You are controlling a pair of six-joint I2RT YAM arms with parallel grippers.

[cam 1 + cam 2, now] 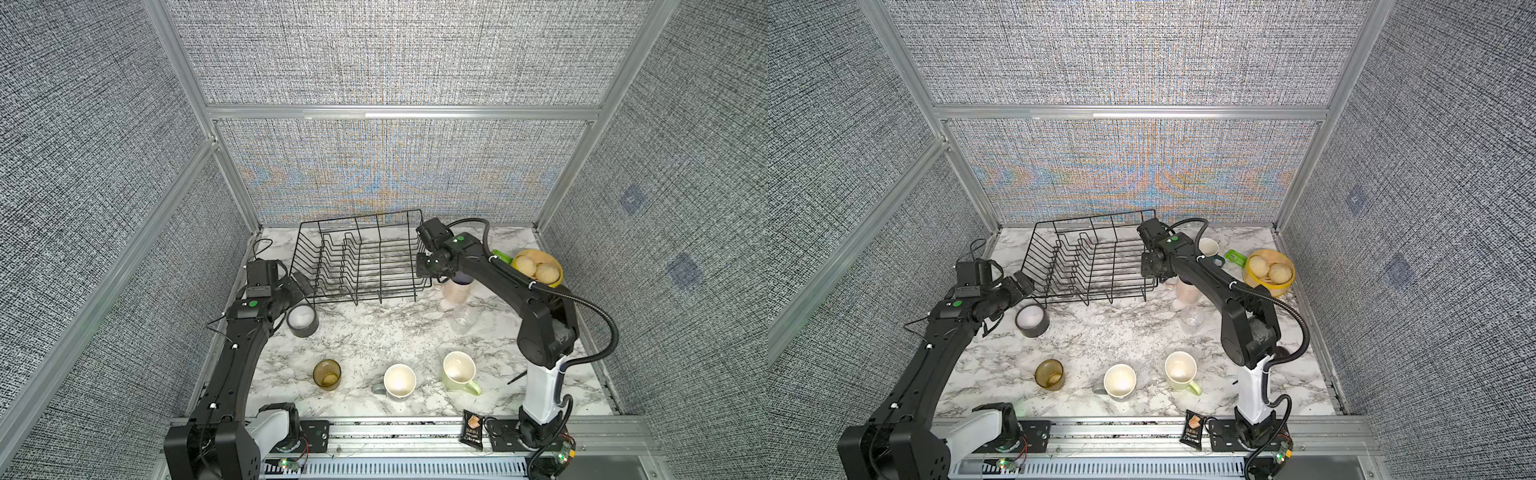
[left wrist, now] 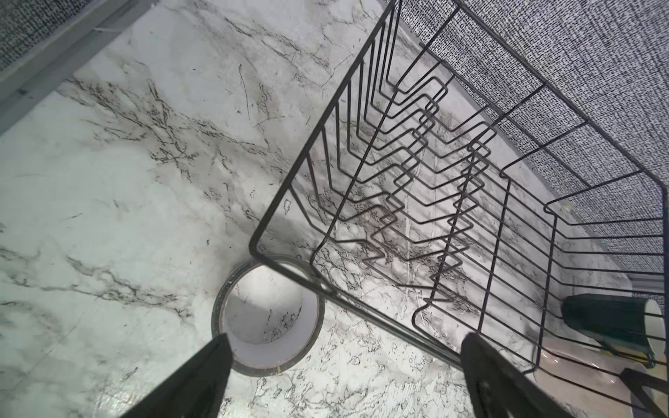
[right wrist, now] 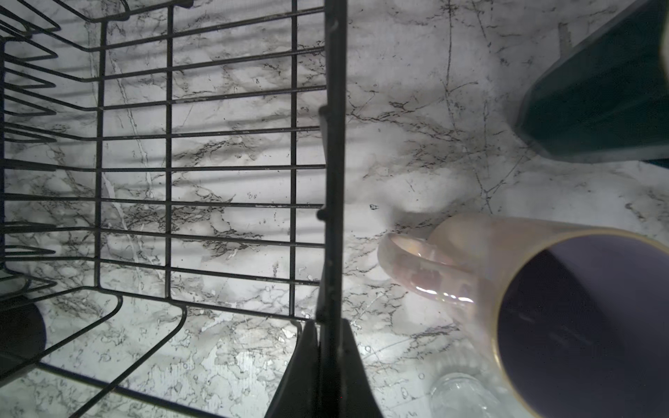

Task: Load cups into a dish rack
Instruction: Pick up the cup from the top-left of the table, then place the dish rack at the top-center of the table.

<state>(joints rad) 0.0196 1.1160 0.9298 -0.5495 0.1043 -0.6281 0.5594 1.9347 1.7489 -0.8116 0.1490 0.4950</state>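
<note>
right gripper (image 3: 327, 325): fingers pressed together, pinching the rim wire on the right-hand side of the dish rack (image 1: 359, 262). left gripper (image 2: 347, 340): fingers spread wide, holding nothing, hovering at the rack's near left corner, over a grey tape roll (image 1: 303, 330) that lies flat on the marble tabletop (image 1: 374, 332) just beside that corner. dish rack: black wire, flared sides, a row of wavy upright dividers, standing toward the back of the table between the two arms. cups, all on the tabletop outside the rack: tall pale pink mug (image 3: 506, 275), upright, just beside the rack's right side and apart from it, handle turned toward the rack. small clear glass (image 1: 464, 318), just in front of the pink mug. dark teal mug (image 1: 1208, 248), behind the right wrist toward the back right, mostly hidden by the arm in a top view; whether it stands upright or tilted cannot be told. amber glass tumbler (image 1: 327, 374), grey mug (image 1: 399, 381) and pale green mug (image 1: 459, 371), upright in a row near the front edge, well apart from the rack. other items: yellow bowl (image 1: 557, 275) holding bread rolls (image 1: 545, 272), at the right edge. green packet (image 1: 1235, 257), between teal mug and bowl. dark snack packet (image 1: 473, 430), on the front rail.
</note>
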